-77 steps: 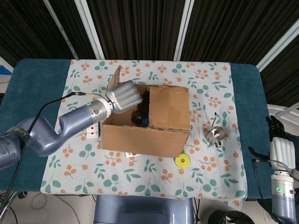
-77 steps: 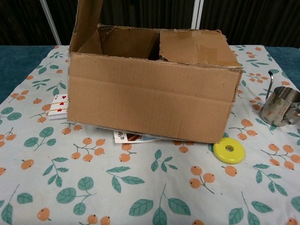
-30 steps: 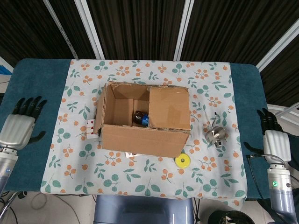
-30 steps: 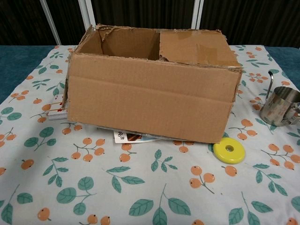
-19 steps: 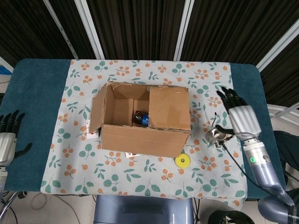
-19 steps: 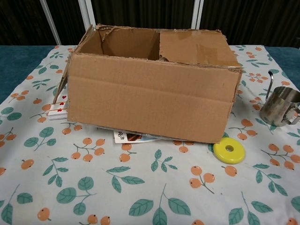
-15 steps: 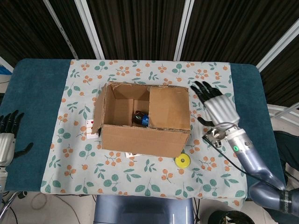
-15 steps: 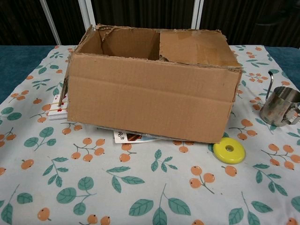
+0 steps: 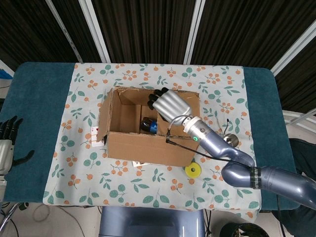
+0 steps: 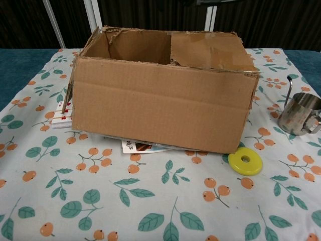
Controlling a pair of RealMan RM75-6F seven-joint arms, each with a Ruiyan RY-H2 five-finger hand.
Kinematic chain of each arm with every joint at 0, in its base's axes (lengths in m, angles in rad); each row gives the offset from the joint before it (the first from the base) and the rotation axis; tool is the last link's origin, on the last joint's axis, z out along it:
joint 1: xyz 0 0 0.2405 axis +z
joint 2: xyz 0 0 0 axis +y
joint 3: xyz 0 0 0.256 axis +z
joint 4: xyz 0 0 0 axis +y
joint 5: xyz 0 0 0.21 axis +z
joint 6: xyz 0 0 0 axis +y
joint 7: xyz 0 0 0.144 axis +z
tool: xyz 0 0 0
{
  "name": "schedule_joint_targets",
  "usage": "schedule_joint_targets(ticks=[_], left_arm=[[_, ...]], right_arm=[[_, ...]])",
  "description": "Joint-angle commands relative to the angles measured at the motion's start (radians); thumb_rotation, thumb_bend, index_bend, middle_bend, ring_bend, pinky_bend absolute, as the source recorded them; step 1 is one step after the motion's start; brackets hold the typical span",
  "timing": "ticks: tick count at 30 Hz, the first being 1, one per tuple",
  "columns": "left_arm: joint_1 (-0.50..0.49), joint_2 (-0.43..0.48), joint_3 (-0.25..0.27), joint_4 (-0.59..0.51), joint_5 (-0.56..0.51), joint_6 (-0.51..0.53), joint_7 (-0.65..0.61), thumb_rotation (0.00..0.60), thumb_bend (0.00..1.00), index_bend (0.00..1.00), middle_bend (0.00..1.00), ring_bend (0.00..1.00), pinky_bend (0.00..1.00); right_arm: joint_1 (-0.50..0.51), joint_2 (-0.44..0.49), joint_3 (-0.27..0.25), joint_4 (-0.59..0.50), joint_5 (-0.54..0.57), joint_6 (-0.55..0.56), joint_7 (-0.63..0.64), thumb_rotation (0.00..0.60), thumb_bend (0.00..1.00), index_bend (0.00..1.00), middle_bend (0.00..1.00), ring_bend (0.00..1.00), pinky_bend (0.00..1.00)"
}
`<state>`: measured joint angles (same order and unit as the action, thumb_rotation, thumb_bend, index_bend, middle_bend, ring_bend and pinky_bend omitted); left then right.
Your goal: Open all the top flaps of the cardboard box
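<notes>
A: What is different from a moment ago?

B: The right hand [image 9: 170,104] has swung in from the right side of the table and now hangs over the closed flap [image 10: 208,50] on the right half of the box [image 10: 160,103]. Half a second back it was out near the metal cup [image 10: 300,114].

A: Is it holding anything?

B: No. Its fingers reach toward the flap's inner edge, a little apart, with nothing between them. Whether they touch the cardboard I cannot tell.

A: And the other hand?

B: The left hand [image 9: 6,143] sits back at the table's left edge, fingers spread, holding nothing.

A: So where does the job stand?

B: The box sits mid-table on the flowered cloth [image 10: 100,201]. Its left flap [image 9: 102,117] is already folded out, so the left half is open. The right flap still lies flat. I judge it to be the next one to lift, likely by hooking that inner edge.
</notes>
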<state>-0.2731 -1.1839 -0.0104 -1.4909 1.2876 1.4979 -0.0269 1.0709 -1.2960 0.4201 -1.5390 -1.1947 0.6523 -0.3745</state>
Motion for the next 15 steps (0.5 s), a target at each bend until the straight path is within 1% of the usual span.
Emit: schedule_joint_targets(ticks=[1, 9, 15], left_arm=[[0.003, 0.002, -0.008, -0.001, 0.001, -0.008, -0.007, 0.600, 0.18, 0.00, 0.00, 0.00, 0.00], [0.012, 0.004, -0.029, -0.006, 0.004, -0.031, -0.022, 0.600, 0.19, 0.00, 0.00, 0.00, 0.00], [0.018, 0.005, -0.040, -0.009, 0.006, -0.044, -0.030, 0.600, 0.19, 0.00, 0.00, 0.00, 0.00]], right_arm=[[0.067, -0.073, -0.026, 0.080, 0.020, -0.056, -0.013, 0.600, 1.00, 0.49, 0.34, 0.27, 0.33], [0.156, -0.175, -0.061, 0.205, 0.039, -0.104, -0.007, 0.600, 1.00, 0.49, 0.34, 0.27, 0.33], [0.199, -0.220, -0.100, 0.288, 0.025, -0.144, -0.003, 0.600, 1.00, 0.49, 0.34, 0.27, 0.33]])
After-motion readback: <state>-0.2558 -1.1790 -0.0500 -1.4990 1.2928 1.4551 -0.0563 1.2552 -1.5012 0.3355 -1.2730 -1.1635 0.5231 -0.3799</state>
